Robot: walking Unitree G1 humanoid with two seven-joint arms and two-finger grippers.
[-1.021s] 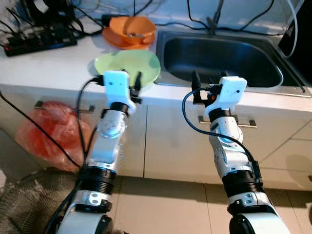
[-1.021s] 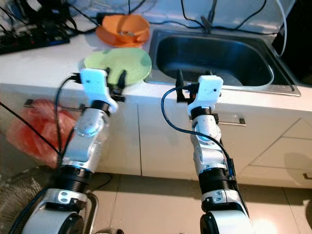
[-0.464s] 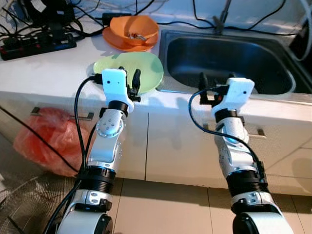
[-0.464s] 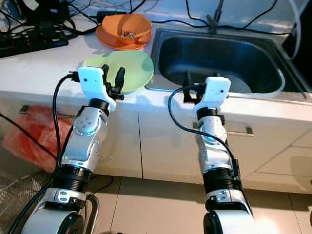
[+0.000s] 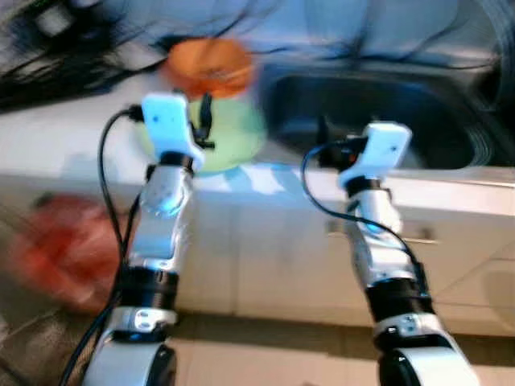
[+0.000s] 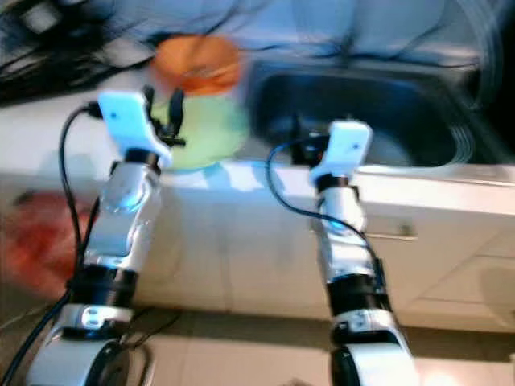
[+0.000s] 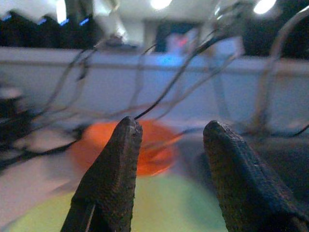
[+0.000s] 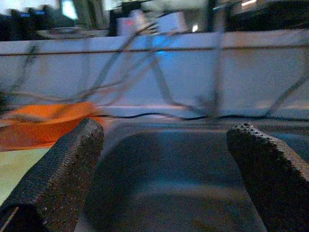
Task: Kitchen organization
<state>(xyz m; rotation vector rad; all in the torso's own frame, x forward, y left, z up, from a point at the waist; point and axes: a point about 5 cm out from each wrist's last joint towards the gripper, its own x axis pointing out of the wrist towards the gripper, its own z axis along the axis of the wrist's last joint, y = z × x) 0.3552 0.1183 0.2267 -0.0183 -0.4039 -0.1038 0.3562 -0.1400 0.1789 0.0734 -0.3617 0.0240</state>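
the head views were smeared with motion blur, so fine detail was hard to read. a flat round light-green plate (image 5: 221, 133) lay on the white counter (image 5: 72, 149), just left of the dark stainless steel sink (image 5: 378, 121), and a shallow orange bowl (image 5: 209, 66) sat just beyond it on the far side, apparently touching or overlapping its far edge. the left gripper (image 7: 169, 159) hovered over the near left part of the green plate with its jaws apart and nothing between them; its wrist view looked across the plate toward the orange bowl and a tangle of dark cables (image 7: 159, 82) by the back wall. the right gripper (image 8: 164, 159) was held at the near rim of the sink, jaws spread wide and empty, facing the basin. the step in hand looked like a reach for the green plate. to do it well, the robot would best settle first so the view steadied, then bring one finger under the plate's near rim at the counter edge and the other on top, closing on the rim without nudging the bowl or catching the cables.
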